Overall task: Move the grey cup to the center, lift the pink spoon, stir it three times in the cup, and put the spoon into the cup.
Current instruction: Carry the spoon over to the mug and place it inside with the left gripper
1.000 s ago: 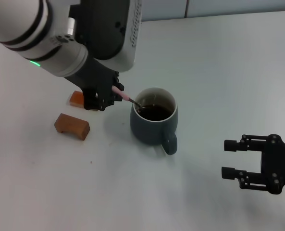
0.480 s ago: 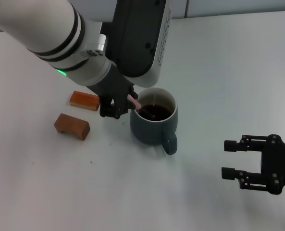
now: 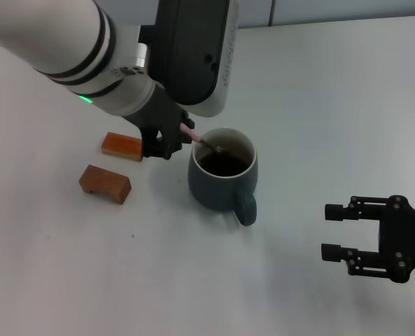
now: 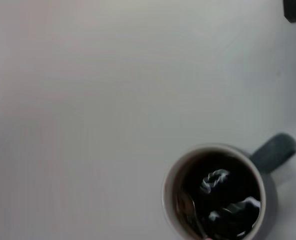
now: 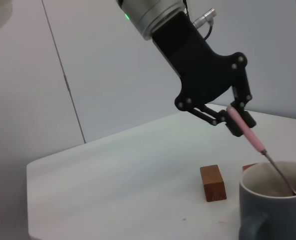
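The grey cup (image 3: 217,192), holding dark brown liquid, stands on the white table near the middle, its handle (image 3: 247,208) toward me. My left gripper (image 3: 173,140) is shut on the pale pink handle of the pink spoon (image 3: 189,133), just left of the cup's rim. The spoon slants down, with its metal bowl inside the cup over the liquid. The right wrist view shows the left gripper (image 5: 232,121) pinching the spoon (image 5: 250,132) above the cup (image 5: 272,215). The left wrist view looks down into the cup (image 4: 275,151), where the spoon's bowl (image 4: 185,204) shows. My right gripper (image 3: 332,231) is open and empty at the front right.
Two brown rectangular blocks lie left of the cup, one (image 3: 122,146) farther and one (image 3: 105,183) nearer, just beyond the left gripper. They also show in the right wrist view (image 5: 212,183). The table's far edge meets a pale wall (image 3: 333,10).
My left gripper moved right toward the cup with the spoon, then drew back a little up and left. The spoon's bowl shifted inside the cup. The right arm has not moved.
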`<action>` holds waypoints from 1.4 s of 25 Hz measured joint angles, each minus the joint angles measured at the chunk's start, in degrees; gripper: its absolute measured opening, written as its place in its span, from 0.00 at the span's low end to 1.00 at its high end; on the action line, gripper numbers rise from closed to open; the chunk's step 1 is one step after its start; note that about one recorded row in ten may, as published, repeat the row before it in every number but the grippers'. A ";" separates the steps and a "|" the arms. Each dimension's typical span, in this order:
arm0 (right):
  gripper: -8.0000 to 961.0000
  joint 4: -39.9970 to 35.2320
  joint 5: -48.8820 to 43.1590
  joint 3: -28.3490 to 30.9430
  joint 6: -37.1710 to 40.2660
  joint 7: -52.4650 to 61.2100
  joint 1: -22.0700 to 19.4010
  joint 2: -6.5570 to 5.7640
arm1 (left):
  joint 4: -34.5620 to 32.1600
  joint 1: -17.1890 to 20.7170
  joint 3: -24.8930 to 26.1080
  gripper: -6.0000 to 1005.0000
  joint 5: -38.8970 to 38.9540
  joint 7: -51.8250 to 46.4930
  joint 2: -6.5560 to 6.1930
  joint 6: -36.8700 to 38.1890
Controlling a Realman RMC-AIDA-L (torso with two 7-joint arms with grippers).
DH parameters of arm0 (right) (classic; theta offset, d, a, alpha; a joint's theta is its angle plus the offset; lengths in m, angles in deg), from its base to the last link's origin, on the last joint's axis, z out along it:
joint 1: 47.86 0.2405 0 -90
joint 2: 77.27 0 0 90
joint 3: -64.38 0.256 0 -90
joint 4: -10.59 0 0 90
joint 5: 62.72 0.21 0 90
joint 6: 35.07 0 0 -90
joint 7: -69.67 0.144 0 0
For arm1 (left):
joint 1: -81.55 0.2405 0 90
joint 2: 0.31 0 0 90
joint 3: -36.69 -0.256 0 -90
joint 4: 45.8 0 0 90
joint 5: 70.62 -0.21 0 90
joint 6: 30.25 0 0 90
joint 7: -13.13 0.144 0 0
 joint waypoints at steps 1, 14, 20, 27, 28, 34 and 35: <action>0.68 0.00 0.00 -0.02 0.00 0.00 0.00 0.00 | 0.13 0.01 -0.20 0.14 0.27 -0.09 0.00 -0.62; 0.68 0.00 -0.05 0.01 -0.01 0.00 0.06 0.00 | -0.07 0.89 -0.22 0.14 3.24 -0.18 -0.09 1.43; 0.68 0.00 -0.05 -0.04 0.00 0.00 -0.13 0.00 | 0.26 0.93 -0.55 0.14 0.15 -0.22 -0.02 -0.79; 0.68 0.00 -0.05 -0.14 0.06 0.01 -0.16 0.09 | 0.28 1.38 -2.87 0.14 3.33 -0.46 0.06 -2.35; 0.68 0.00 -0.05 -0.14 0.06 0.01 -0.16 0.09 | 0.16 1.58 -2.95 0.14 4.00 -0.46 0.07 -2.05; 0.68 0.00 -0.05 -0.20 0.13 0.04 0.02 0.09 | -0.24 3.93 -2.02 0.14 5.05 0.17 -0.40 -0.57; 0.68 0.00 -0.05 -0.23 0.14 0.04 0.03 0.09 | -0.19 4.05 -1.85 0.14 4.64 0.16 -0.41 -0.82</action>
